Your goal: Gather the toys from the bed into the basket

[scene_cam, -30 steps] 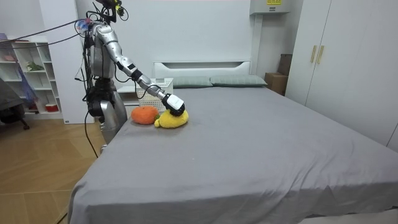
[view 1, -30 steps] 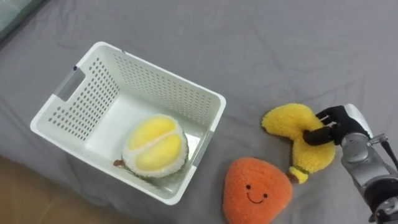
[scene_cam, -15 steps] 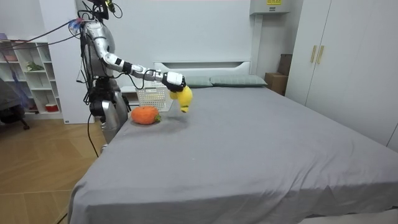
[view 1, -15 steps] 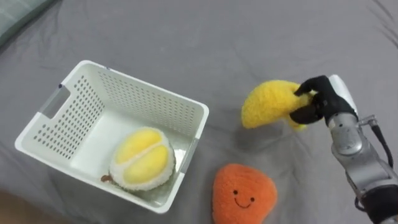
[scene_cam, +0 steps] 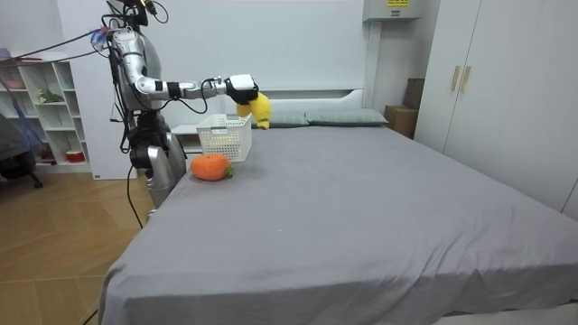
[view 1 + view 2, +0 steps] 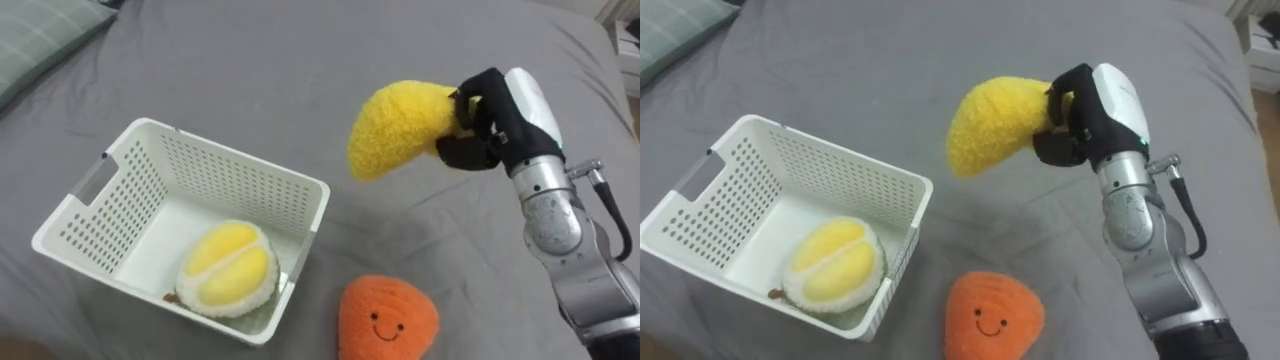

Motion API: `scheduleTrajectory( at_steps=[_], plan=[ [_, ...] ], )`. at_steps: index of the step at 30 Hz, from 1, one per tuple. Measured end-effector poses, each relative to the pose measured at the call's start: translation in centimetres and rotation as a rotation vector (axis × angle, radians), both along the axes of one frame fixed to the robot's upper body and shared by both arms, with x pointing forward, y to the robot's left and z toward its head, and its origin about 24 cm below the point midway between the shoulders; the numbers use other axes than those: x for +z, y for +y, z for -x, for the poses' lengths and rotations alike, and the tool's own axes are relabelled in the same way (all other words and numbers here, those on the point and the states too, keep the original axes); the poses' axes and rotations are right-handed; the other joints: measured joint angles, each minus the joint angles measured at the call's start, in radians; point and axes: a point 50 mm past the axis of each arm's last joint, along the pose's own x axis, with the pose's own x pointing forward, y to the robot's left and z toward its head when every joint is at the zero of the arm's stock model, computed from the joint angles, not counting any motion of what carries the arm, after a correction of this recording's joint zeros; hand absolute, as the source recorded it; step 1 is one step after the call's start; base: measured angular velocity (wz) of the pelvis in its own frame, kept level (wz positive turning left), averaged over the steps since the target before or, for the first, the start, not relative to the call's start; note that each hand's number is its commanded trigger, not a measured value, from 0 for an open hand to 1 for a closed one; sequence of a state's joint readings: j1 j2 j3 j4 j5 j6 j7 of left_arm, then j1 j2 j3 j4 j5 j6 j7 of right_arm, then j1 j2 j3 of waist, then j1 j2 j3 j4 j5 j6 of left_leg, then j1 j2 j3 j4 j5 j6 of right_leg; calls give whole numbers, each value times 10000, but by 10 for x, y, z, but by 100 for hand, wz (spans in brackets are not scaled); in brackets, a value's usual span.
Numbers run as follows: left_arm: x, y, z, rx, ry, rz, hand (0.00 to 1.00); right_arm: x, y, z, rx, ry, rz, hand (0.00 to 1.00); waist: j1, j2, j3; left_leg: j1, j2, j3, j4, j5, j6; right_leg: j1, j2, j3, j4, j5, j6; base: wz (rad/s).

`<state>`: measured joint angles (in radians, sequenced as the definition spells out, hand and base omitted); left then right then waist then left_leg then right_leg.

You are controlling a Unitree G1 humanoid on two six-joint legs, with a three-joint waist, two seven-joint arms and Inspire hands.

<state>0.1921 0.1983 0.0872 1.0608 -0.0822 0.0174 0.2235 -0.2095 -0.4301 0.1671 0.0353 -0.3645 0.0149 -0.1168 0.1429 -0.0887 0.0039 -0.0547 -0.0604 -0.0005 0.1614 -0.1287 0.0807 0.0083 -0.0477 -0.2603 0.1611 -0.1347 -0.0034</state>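
**Left eye view.** The right hand [image 6: 492, 128] has black fingers under a smooth white shell and enters from the lower right on a jointed metal forearm. Its fingers and thumb are curled round one end of the yellow plush toy [image 6: 395, 128], a fuzzy crescent held in the air clear of the grey bedsheet [image 6: 250, 70]. The toy's free end points down and to the left. A white plastic basket [image 6: 235, 178] rests on the sheet at lower left. It is rectangular, its walls are pierced by rows of small holes, and a slot handle is cut in one short end. Inside, against the near wall, lies a round plush toy [image 6: 228, 280] with yellow segments in a pale fleecy rim. An orange plush toy [image 6: 388, 318], a rounded triangle with a stitched smile, lies on the sheet just beside the basket's near right corner. The corner of a striped pillow [image 6: 40, 30] shows at top left.

**Right eye view.** The layout is the same. The yellow toy hangs to the right of the basket's far corner, apart from its rim.

**Room view.** The robot stands upright on a wooden floor [image 5: 54, 253] at the bed's corner on the room view's left. Its right arm is stretched level over the mattress. The yellow toy hangs from the hand above the basket's height, and the orange toy lies near the bed's edge. A white headboard [image 5: 298, 97], an open shelf unit [image 5: 45, 117] and pale wardrobe doors [image 5: 515, 99] surround the bed.
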Motion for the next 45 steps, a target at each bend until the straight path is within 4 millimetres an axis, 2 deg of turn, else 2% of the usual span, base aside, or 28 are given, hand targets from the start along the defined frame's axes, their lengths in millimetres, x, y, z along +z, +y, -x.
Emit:
scheduleTrajectory(
  at_steps=[4,8,16,21,24,30,35,39,40,45],
  plan=[
    [-1,0,5,43,212,-126,0,26,15,5,737,-963,-227,100,-20,46,21,129,-8,-24,-18,-17,6,168,0,-5,-80,-2,4,0],
    [-2,-4,5,56,229,-28,0,41,25,11,1428,-1385,-446,100,29,48,24,152,-13,-34,-8,-16,5,216,4,-44,-93,-2,5,0],
    [-3,-8,1,-38,185,125,0,60,47,22,2269,-2091,-581,100,173,12,16,135,-12,-66,-21,-25,9,243,-5,-119,-97,-5,10,2],
    [-3,-11,-7,-293,36,260,0,55,61,23,2810,-1702,-686,100,478,-135,-60,155,-14,-105,7,-22,9,271,-11,-162,-95,-5,10,2],
    [-4,-11,-7,-316,49,349,0,50,70,24,3170,-1336,-720,100,596,-177,-43,160,-32,-126,20,-21,12,271,-23,-175,-95,-7,13,0],
    [-4,-11,-6,-318,145,427,0,47,76,25,3638,-901,-690,100,893,-109,8,162,-39,-147,6,-24,15,290,-29,-170,-96,-13,23,0],
    [-5,-12,-5,-369,263,630,0,37,91,29,4345,-183,-462,100,908,1,114,145,-63,-291,-15,-36,6,326,-17,-174,-98,-20,34,6],
    [-5,-12,-5,-384,294,630,0,32,101,31,4591,58,-239,100,1070,-16,106,42,-57,-299,-12,-42,-2,260,-6,-185,-97,-21,36,1],
    [-5,-11,-8,-393,236,622,0,30,103,32,4704,142,-175,100,1127,-59,80,16,-58,-314,3,-42,-2,253,-4,-188,-97,-21,36,5],
    [-3,-9,-17,-717,158,468,0,25,115,37,5232,429,-369,100,1424,-127,62,-3,-53,-329,70,-43,6,215,-14,-233,-108,-22,36,3]
  ],
)
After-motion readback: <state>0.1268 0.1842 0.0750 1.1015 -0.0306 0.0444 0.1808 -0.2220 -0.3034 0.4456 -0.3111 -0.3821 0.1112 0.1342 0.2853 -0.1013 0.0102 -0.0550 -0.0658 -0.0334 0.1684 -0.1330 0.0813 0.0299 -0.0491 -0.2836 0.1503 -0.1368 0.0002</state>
